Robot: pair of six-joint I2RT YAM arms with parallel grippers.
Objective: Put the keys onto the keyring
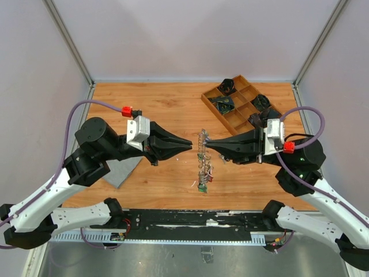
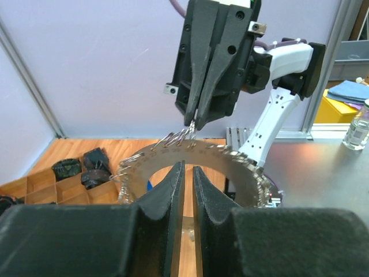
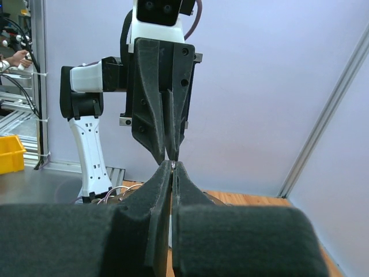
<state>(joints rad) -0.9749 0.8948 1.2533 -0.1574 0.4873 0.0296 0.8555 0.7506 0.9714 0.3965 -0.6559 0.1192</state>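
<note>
Nearest, the left gripper (image 2: 188,167) has its jaws slightly parted with nothing between them, and its tips sit just beside the keyring (image 2: 226,163). The keyring hangs between the two grippers, with keys (image 1: 203,178) bristling around it. Beyond it, the right gripper (image 2: 195,122) has its jaws pressed together on the ring's rim. Farther back, a wooden tray (image 1: 230,118) lies on the table (image 1: 155,109).

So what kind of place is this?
Probably a robot lab test cell: a left arm and a right arm bolted by a wooden table, boxed in by pale walls on metal posts.
</note>
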